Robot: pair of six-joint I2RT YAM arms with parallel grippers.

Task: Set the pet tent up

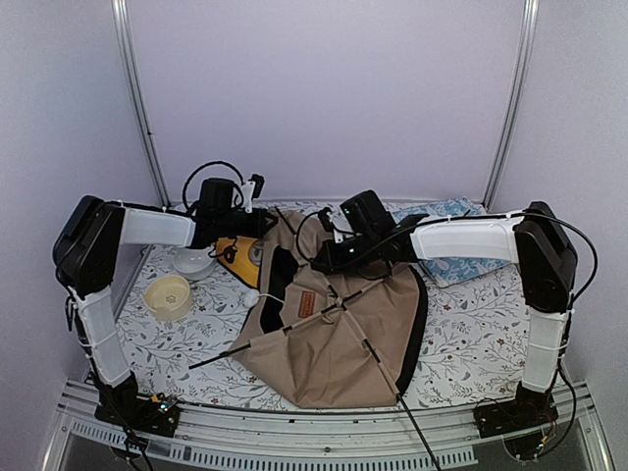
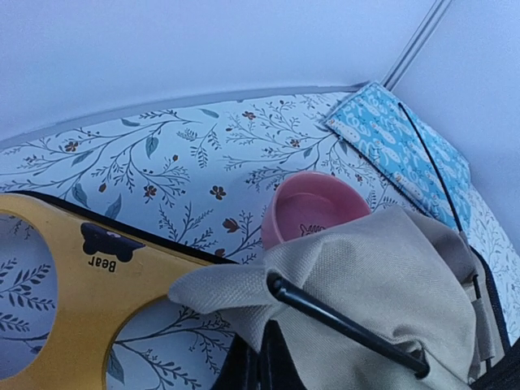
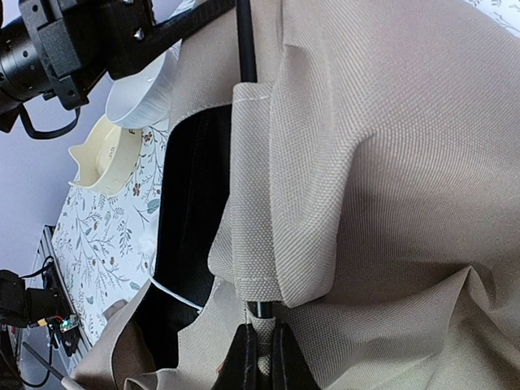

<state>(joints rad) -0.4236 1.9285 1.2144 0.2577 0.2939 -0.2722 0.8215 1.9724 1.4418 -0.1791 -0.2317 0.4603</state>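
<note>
The pet tent (image 1: pixel 339 339) lies collapsed in the middle of the mat, tan canvas with a brown label (image 1: pixel 310 303) and thin black poles (image 1: pixel 345 312) crossing over it. My left gripper (image 1: pixel 259 228) is at its far-left corner. In the left wrist view that gripper (image 2: pixel 260 345) is shut on a fold of tan fabric, and a black pole end (image 2: pixel 341 323) sticks out beside it. My right gripper (image 1: pixel 330 257) is over the tent's upper middle. The right wrist view shows it (image 3: pixel 262 338) shut on a fabric sleeve where a pole (image 3: pixel 244 41) runs through.
A yellow feeder (image 1: pixel 235 253) lies under the left gripper, with a white bowl (image 1: pixel 193 261) and a cream bowl (image 1: pixel 169 296) to its left. A pink bowl (image 2: pixel 305 213) sits behind the tent corner. A blue cushion (image 1: pixel 451 211) lies at back right. One pole (image 1: pixel 417 427) overhangs the front edge.
</note>
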